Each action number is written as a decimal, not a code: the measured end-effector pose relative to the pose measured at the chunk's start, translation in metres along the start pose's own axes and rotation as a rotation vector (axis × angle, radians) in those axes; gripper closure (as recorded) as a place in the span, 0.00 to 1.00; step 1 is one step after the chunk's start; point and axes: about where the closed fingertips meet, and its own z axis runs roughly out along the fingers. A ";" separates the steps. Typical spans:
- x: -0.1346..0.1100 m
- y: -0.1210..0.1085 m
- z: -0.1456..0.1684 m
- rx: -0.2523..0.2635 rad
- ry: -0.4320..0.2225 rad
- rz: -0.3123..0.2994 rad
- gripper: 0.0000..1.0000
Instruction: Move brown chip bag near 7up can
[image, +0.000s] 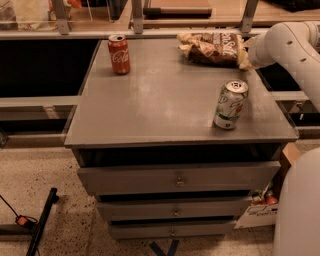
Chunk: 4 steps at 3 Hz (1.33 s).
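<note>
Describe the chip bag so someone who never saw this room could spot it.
Look at the grey drawer cabinet; on its top, at the back right corner, lies the brown chip bag, with the robot's hand at its right end. Unlike the red cola can and the 7up can, it is flat and crinkled.

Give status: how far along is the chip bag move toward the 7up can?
Done: approach only. The pincer sits at the right end of the brown chip bag, which lies at the back edge of the table. In hand: taking hold of the bag; no lift visible. Left: the whole carry, since the 7up can stands apart, near the front right.
</note>
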 end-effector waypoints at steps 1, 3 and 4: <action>0.003 0.007 0.009 -0.014 0.021 -0.008 0.61; 0.008 0.012 0.002 -0.022 0.050 -0.021 1.00; 0.008 0.007 -0.031 0.005 0.060 -0.041 1.00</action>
